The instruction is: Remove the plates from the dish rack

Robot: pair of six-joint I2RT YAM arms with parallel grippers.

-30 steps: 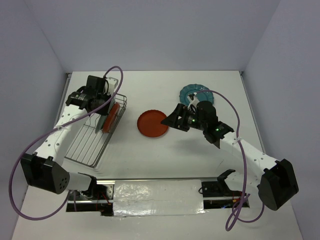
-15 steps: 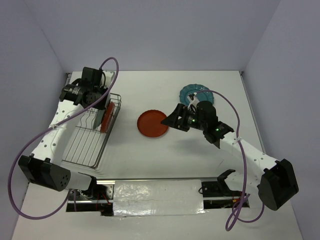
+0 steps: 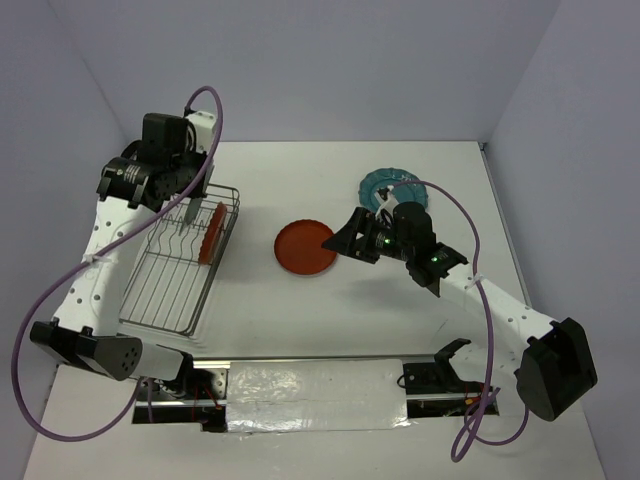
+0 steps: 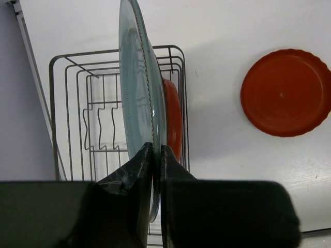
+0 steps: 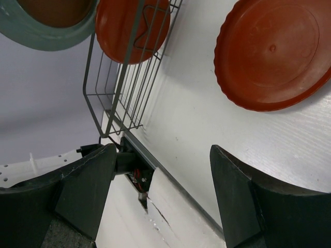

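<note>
**A:** Where's the rack?

**B:** The rack (image 3: pixel 165 290) lies at nine o'clock on the table (image 3: pixel 300 180). At its far end, the standing red plate (image 3: pixel 209 233) sits on edge among the wires.

**A:** And the left gripper?

**B:** The left gripper (image 4: pixel 155 155) is narrow, pinched on the rim of the grey plate (image 4: pixel 137 77). It holds that plate upright over the rack's far end, just beside the standing red plate. I cannot tell whether it touches the wires.

**A:** The right one?

**B:** The right gripper (image 5: pixel 163 150) has its jaws wide and holds nothing. It hovers at the three o'clock edge of the flat red plate (image 3: pixel 306 247), which is at the table's centre.

**A:** Anything farther?

**B:** The teal plate (image 3: pixel 385 185) lies flat at one o'clock, with the right arm's cable crossing over it.
</note>
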